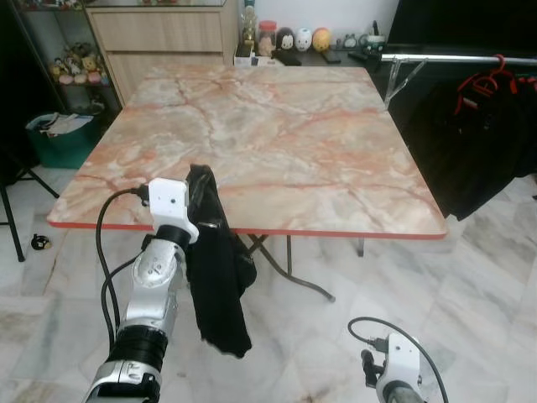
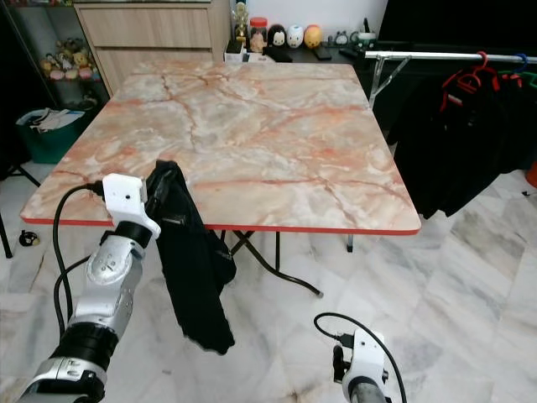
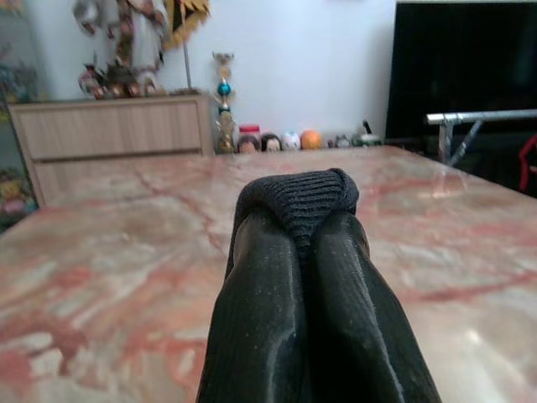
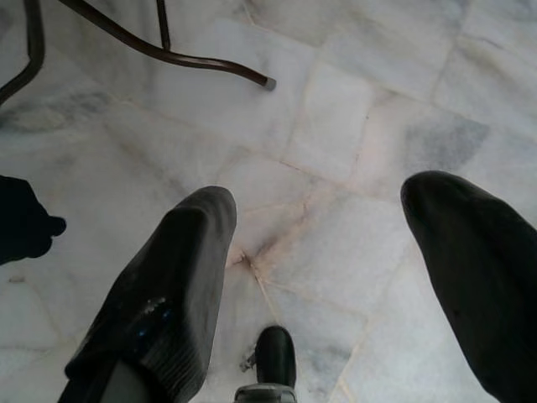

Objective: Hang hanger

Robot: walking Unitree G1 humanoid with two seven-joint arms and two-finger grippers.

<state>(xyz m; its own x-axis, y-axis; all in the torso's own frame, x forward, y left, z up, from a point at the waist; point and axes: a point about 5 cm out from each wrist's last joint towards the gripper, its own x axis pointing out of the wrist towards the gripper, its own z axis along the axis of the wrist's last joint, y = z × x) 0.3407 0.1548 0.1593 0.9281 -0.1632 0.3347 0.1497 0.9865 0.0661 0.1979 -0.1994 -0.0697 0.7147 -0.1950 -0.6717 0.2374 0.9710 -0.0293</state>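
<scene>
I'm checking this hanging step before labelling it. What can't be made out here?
- Hanger: none discernible; in the eye views the black garment drapes over the left gripper.
- Grip contact: left wrist view, covered by fabric.
- Clothes rail: cut off by the frame edge.
- Right gripper: open, aimed at the floor.

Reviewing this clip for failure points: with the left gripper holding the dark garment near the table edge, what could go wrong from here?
1. The black garment hangs long below the left gripper, close to the table edge; it may snag there when carried.
2. The fingers are shut on a small fold of cloth, so it might slip out.
3. The rail already holds dark clothes on a red hanger, leaving little free room.
</scene>
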